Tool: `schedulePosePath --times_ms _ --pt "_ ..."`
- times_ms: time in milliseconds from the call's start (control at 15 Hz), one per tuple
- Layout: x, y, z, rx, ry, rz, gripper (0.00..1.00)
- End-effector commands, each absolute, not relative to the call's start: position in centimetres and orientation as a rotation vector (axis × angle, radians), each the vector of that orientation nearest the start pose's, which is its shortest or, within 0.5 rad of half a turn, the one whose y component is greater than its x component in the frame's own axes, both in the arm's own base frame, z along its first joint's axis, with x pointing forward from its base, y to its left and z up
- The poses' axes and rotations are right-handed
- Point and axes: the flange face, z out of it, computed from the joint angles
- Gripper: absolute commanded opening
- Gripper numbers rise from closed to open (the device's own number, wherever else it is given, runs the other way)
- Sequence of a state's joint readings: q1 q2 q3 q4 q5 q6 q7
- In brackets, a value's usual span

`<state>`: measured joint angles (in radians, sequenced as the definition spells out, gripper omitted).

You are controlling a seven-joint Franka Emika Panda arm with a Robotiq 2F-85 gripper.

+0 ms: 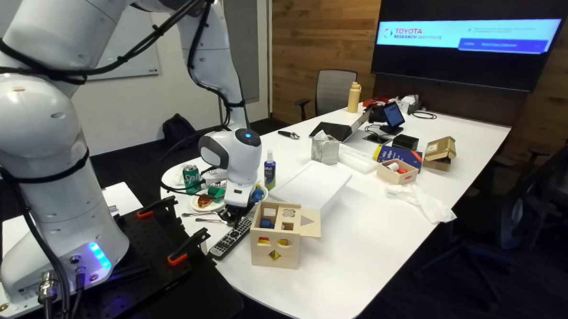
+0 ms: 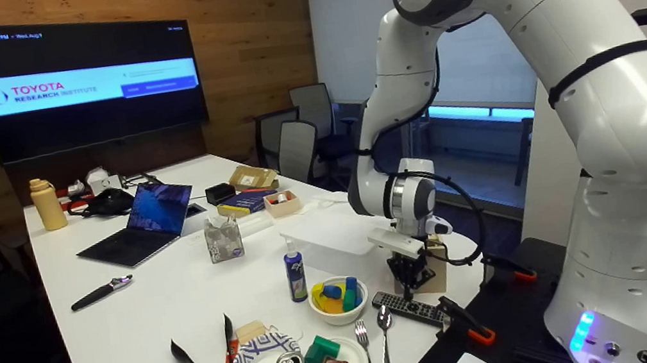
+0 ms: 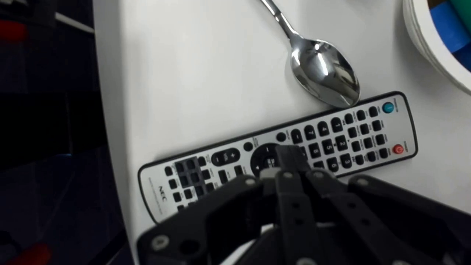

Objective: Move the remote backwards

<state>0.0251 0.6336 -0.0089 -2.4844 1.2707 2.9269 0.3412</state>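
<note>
The remote is black and silver-grey with many buttons. It lies flat on the white table near the edge by the robot's base, seen in both exterior views (image 1: 229,242) (image 2: 427,310) and in the wrist view (image 3: 230,156). My gripper (image 3: 293,158) points down at the remote's middle, near its round direction pad. Its two fingertips are together with nothing between them. In both exterior views the gripper (image 1: 235,221) (image 2: 407,293) is at or just above the remote's top face; I cannot tell whether it touches. The gripper hides part of the remote's lower edge in the wrist view.
A pale wooden box with holes (image 1: 275,255) stands close beside the remote. A spoon (image 3: 325,73) lies with its bowl at the remote's long edge. A white bowl of blocks (image 2: 341,319) is near the remote's far end. A fork (image 2: 366,350) lies past the spoon.
</note>
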Motion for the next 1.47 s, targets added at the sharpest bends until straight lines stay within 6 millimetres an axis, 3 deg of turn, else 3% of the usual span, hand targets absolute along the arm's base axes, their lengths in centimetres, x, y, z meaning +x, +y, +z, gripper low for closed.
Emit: schedulePosePath --times_ms 0,1000,1400 --pt "37.5 -5.7 2.8 -2.090 2.180 0.305 0.00" --pt "37.7 -5.9 0.8 -2.040 2.236 0.434 0.00" --pt "37.9 -6.2 1.0 -2.023 2.282 0.394 0.00"
